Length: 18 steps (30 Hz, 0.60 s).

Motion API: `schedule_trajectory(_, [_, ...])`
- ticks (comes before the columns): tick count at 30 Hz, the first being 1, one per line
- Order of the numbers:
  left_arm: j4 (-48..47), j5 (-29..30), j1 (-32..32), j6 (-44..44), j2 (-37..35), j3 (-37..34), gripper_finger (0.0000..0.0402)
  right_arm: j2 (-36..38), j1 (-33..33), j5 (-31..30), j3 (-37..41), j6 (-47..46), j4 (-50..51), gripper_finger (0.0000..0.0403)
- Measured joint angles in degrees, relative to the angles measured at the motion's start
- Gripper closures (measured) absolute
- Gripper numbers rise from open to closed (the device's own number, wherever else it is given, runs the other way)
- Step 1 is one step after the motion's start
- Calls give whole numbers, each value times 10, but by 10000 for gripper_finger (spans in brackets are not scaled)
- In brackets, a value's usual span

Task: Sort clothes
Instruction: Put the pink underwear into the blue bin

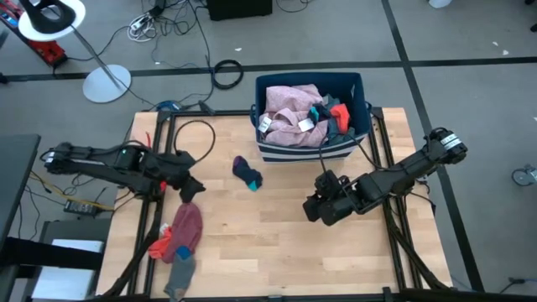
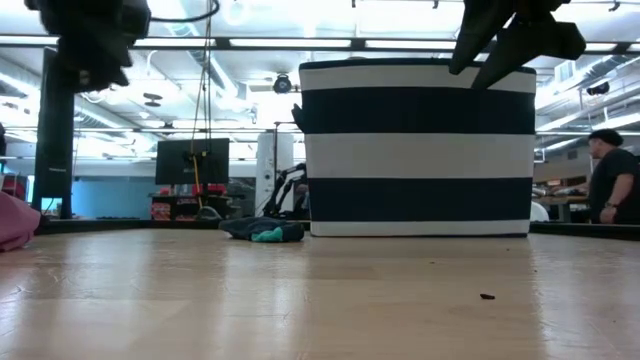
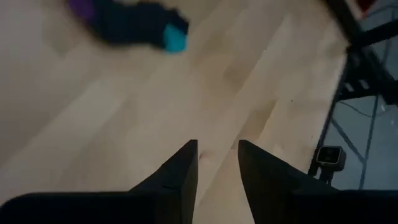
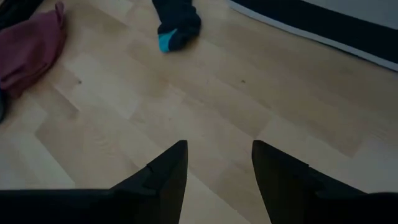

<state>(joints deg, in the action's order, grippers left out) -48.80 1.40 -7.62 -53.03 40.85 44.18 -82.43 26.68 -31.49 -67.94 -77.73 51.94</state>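
A dark sock with a teal toe [image 1: 247,174] lies flat on the table's middle; it also shows in the low view [image 2: 262,231], the left wrist view [image 3: 134,26] and the right wrist view [image 4: 177,28]. A maroon garment [image 1: 185,228] lies at the near left with a red-orange piece [image 1: 161,246] and a grey piece [image 1: 179,270]. Pink and other clothes [image 1: 294,117] fill the striped bin [image 1: 356,87]. My left gripper [image 1: 195,186] is open and empty above the wood, left of the sock. My right gripper [image 1: 314,210] is open and empty, right of the sock.
The bin stands at the table's far edge, right of centre [image 2: 420,150]. Bare wood [image 1: 268,243] lies between the two grippers and toward the near edge. A person [image 2: 612,180] stands in the room beyond. Cables and a lamp base [image 1: 106,82] lie on the floor.
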Motion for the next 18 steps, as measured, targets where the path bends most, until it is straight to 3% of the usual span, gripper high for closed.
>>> schedule_trajectory(10, [-173,0,-61,-132,78,-1,294,0,0,-4,0,0,0,222])
schedule_trajectory(18, [-168,-15,-83,-148,144,-10,294,0,0,-5,0,0,2,222])
